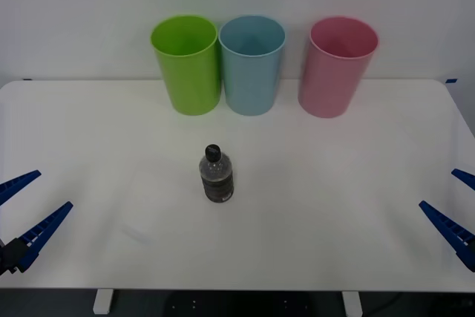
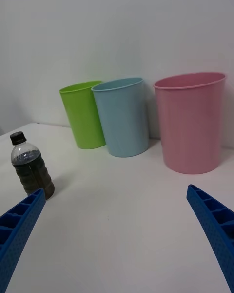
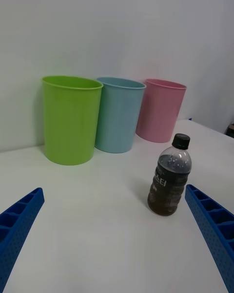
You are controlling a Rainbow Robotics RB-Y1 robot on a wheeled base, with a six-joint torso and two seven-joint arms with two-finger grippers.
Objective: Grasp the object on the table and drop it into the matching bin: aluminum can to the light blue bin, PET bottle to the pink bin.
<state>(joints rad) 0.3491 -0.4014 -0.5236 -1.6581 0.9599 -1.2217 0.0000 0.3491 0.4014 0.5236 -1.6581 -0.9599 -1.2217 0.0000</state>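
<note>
you are looking past the left gripper (image 3: 114, 234), whose blue ribbed fingers (image 3: 19, 227) are standing wide apart above the white table (image 3: 97, 234). the pet bottle (image 3: 169, 175) is standing upright just beside one finger, black cap on, dark liquid showing inside. behind it, against the wall, the lime green bin (image 3: 70, 119), the light blue bin (image 3: 118, 114) and the pink bin (image 3: 160, 109) are standing in a row, the green and blue ones overlapping in this view.

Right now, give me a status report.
Left gripper and right gripper open, at table's near corners. PET bottle upright mid-table, untouched. Path to pink bin clear.
</note>
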